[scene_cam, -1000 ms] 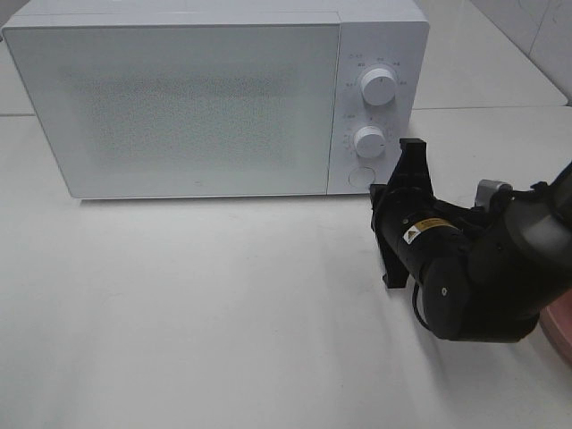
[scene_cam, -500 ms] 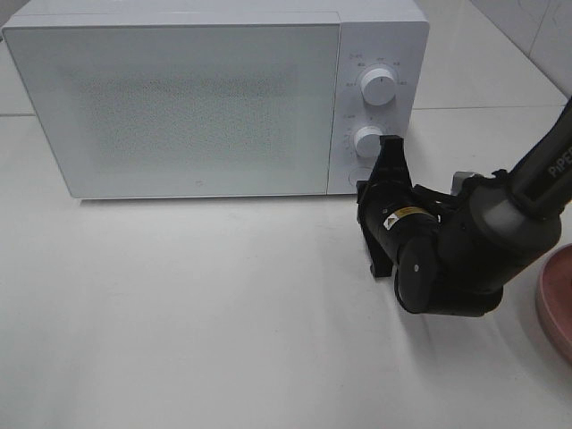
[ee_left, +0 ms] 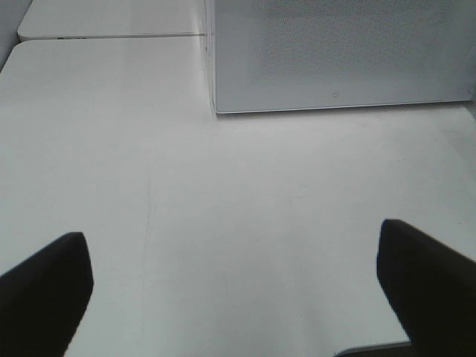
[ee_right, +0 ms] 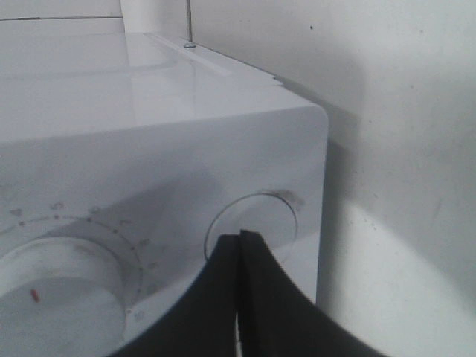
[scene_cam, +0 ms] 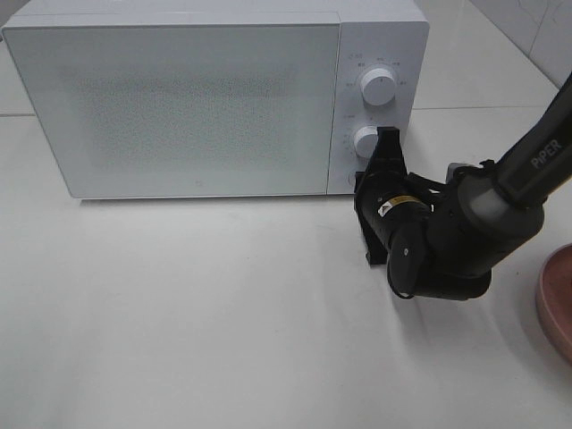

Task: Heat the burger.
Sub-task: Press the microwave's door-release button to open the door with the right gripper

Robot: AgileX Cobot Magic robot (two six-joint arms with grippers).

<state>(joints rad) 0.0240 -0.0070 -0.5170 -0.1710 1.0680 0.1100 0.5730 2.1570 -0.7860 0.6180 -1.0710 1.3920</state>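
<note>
Here, one microwave (scene_cam: 179,107), two dials (scene_cam: 379,87), one button (ee_right: 256,212); right gripper (ee_right: 239,238) closed, left gripper (ee_left: 232,245) open.

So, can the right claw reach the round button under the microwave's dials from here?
Probably yes: the shut right claw has its tips just in front of the round button, with nothing between them.

White microwave (scene_cam: 179,107), pink plate (scene_cam: 559,304), white table (scene_cam: 179,313)

Bright even light, soft shadows, glare on microwave (ee_right: 149,82) top
</note>
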